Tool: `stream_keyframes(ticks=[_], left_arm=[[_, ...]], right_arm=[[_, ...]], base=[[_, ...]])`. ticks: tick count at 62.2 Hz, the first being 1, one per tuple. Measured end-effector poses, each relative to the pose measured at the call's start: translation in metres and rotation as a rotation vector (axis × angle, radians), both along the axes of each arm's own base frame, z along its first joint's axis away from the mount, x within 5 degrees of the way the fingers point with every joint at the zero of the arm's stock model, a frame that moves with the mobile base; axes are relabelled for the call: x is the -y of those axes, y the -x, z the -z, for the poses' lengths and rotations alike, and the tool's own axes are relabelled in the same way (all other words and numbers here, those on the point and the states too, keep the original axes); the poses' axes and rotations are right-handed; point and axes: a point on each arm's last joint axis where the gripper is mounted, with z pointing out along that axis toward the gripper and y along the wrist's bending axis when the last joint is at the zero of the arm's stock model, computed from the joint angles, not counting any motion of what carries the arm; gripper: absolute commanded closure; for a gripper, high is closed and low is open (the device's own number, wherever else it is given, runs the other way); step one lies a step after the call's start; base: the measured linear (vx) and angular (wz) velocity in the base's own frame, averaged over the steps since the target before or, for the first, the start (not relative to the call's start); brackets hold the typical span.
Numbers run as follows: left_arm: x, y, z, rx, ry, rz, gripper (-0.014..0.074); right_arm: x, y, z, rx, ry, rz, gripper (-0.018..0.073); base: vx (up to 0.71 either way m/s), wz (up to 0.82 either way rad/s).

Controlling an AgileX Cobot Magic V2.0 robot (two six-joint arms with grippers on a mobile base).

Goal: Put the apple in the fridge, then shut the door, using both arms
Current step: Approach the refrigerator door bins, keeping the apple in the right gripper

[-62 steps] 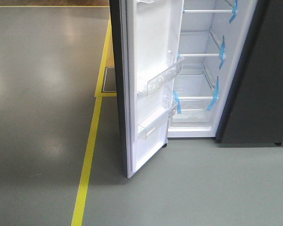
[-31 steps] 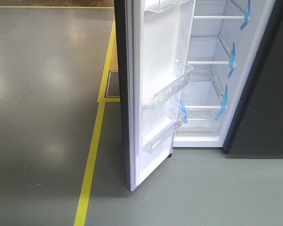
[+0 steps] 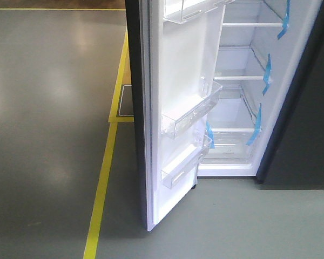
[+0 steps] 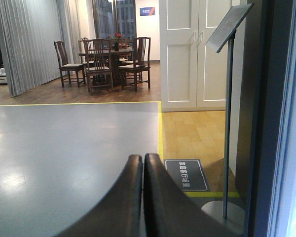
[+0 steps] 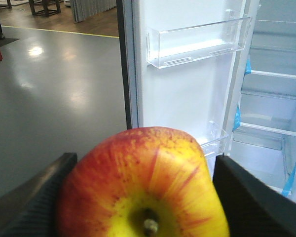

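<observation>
Apple (image 5: 143,197) x1 in R jaws; door (image 3: 181,65) x1 open, 3 clear bins (image 3: 191,110).

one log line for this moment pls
door open | right tool shut on apple | left tool shut, empty | apple outside fridge

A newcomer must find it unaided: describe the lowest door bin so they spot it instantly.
Find the tall dark grey fridge, its door standing open with the white inside showing. Down that white face, take the lowest bin: clear plastic, nearest the floor, under the jutting middle bin.
</observation>
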Motion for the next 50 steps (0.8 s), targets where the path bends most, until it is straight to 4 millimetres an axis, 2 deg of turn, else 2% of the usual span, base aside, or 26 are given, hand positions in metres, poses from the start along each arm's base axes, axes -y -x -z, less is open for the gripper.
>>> stream_keyframes(ticks=[50], left_arm=[[0.0000,0.0000,0.0000,0.000,0.000,0.000,0.0603]], right_arm=[[0.0000,0.0000,0.0000,0.000,0.000,0.000,0.0566]], base=[[0.12,-0.02]])
